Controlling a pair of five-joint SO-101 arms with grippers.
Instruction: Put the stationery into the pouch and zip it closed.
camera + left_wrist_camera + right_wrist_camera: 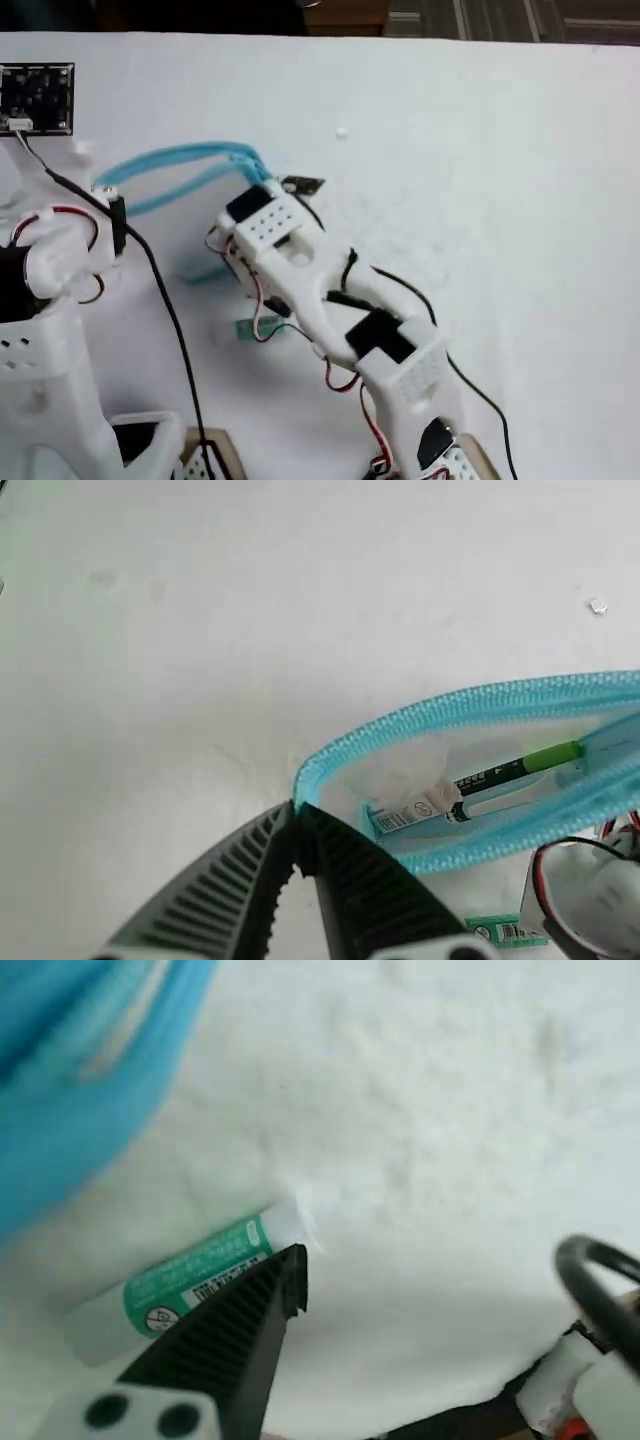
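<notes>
Pouch [480,705] end is pinched in your left gripper [297,825]; your right gripper [292,1265], whose state I cannot tell, sits at the stick [190,1270], which may roll away if you push it.

White table [500,150] with pouch [185,155], tube [185,1270].

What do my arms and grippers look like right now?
The left arm and right arm are white plastic shells with perforated panels, black motors, and loose red, white and black wiring. A thick black cable trails past the left arm. The left gripper has black fingers with ribbed inner faces.
</notes>
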